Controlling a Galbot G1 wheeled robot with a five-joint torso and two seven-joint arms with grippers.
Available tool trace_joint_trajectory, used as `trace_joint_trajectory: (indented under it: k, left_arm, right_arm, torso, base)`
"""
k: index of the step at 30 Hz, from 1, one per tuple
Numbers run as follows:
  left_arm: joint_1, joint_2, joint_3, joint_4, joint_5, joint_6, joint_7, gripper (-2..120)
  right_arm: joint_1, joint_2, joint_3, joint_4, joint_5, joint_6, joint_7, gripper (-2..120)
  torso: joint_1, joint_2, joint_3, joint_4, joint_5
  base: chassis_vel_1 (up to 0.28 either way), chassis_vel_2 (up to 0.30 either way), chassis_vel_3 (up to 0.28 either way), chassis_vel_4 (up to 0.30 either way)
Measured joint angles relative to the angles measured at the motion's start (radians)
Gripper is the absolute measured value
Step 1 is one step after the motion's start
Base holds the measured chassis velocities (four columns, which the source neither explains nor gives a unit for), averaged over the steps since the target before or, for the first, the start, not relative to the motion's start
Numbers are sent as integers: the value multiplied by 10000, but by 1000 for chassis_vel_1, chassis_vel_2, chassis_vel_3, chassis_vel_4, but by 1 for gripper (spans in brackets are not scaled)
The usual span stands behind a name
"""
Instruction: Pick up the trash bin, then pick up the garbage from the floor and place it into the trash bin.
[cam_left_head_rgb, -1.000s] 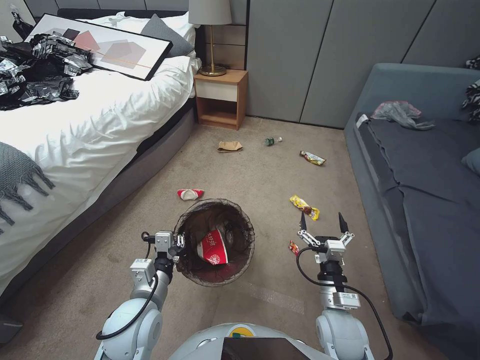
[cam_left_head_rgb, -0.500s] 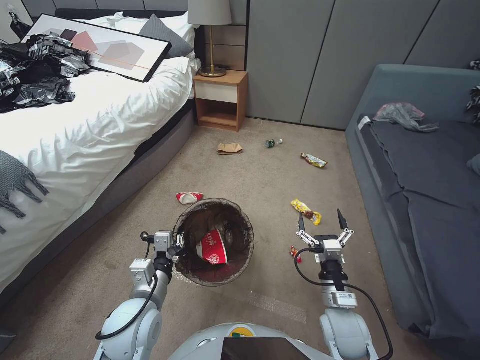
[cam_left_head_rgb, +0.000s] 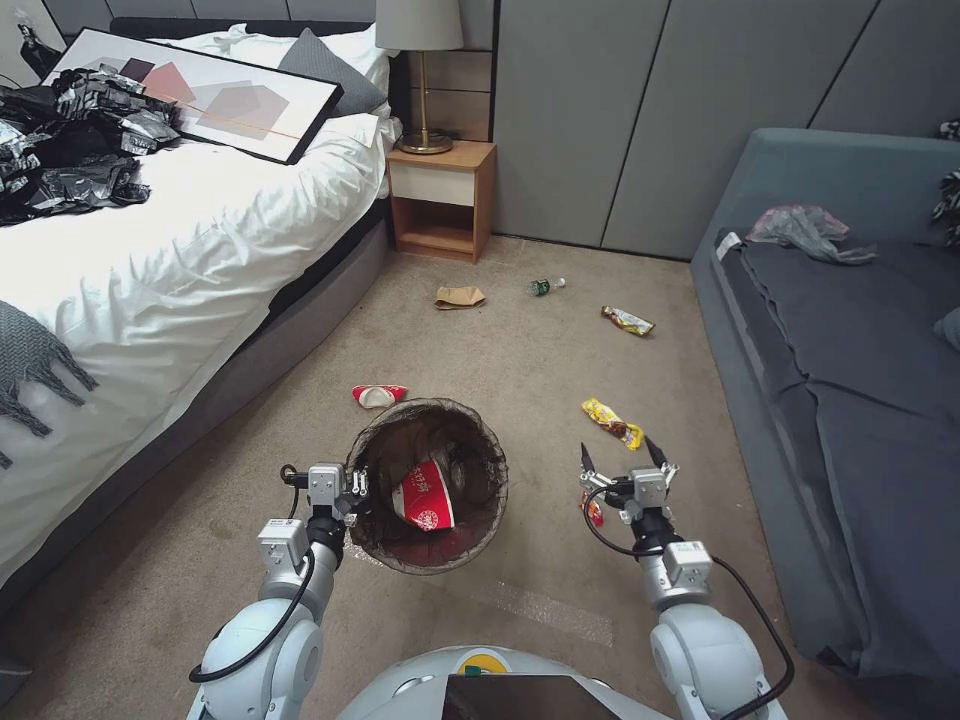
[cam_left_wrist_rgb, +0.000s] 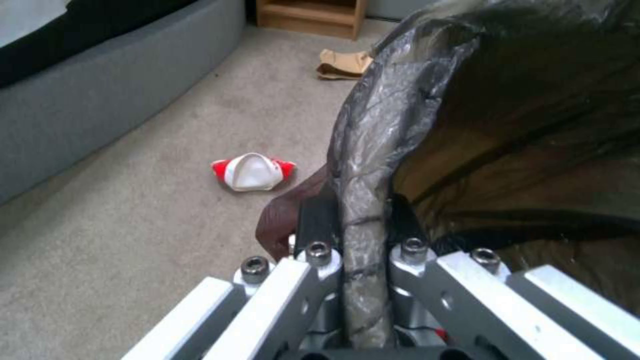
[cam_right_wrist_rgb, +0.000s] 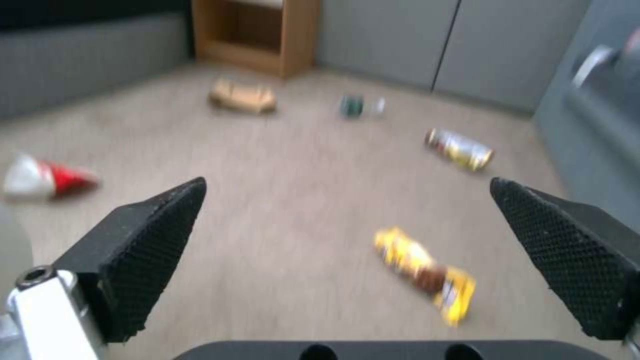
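My left gripper (cam_left_head_rgb: 346, 488) is shut on the left rim of the trash bin (cam_left_head_rgb: 440, 403), which has a dark liner and a red-and-white cup (cam_left_head_rgb: 425, 497) inside. The left wrist view shows the left gripper (cam_left_wrist_rgb: 363, 220) clamping the liner-wrapped rim (cam_left_wrist_rgb: 373, 150). My right gripper (cam_left_head_rgb: 617, 450) hangs open just short of a yellow wrapper (cam_left_head_rgb: 612, 422), with a small red wrapper (cam_left_head_rgb: 592, 508) beside it. Farther off on the floor lie a crushed cup (cam_left_head_rgb: 378, 394), a brown paper bag (cam_left_head_rgb: 459, 297), a bottle (cam_left_head_rgb: 543, 286) and another wrapper (cam_left_head_rgb: 628, 320). From the right wrist, the yellow wrapper (cam_right_wrist_rgb: 427, 272) lies ahead of the open right gripper (cam_right_wrist_rgb: 347, 187).
A bed (cam_left_head_rgb: 180, 230) with a grey base runs along the left. A wooden nightstand (cam_left_head_rgb: 442, 195) with a lamp stands at the back. A grey-blue sofa (cam_left_head_rgb: 850, 350) lines the right. Bare carpet (cam_left_head_rgb: 500, 350) lies between them.
My right gripper has dropped lower and shifted slightly left, closer to the yellow wrapper, still open. The left gripper keeps its hold on the bin rim.
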Motion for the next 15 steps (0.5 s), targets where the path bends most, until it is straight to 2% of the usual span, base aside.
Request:
trace_joint_trajectory:
  k: [5, 15]
  left_arm:
    - [-4, 13, 20, 11, 0, 6, 1, 2]
    - [1, 29, -25, 37, 3, 44, -1, 2]
  right_arm:
    - [499, -342, -240, -769, 174, -963, -197, 100]
    - [1868, -727, -542, -2327, 528, -2149, -440, 100]
  torso:
    - [0, 0, 0, -1, 0]
    - [0, 0, 1, 0, 1]
  base:
    - [0, 0, 0, 0]
    - [0, 0, 0, 0]
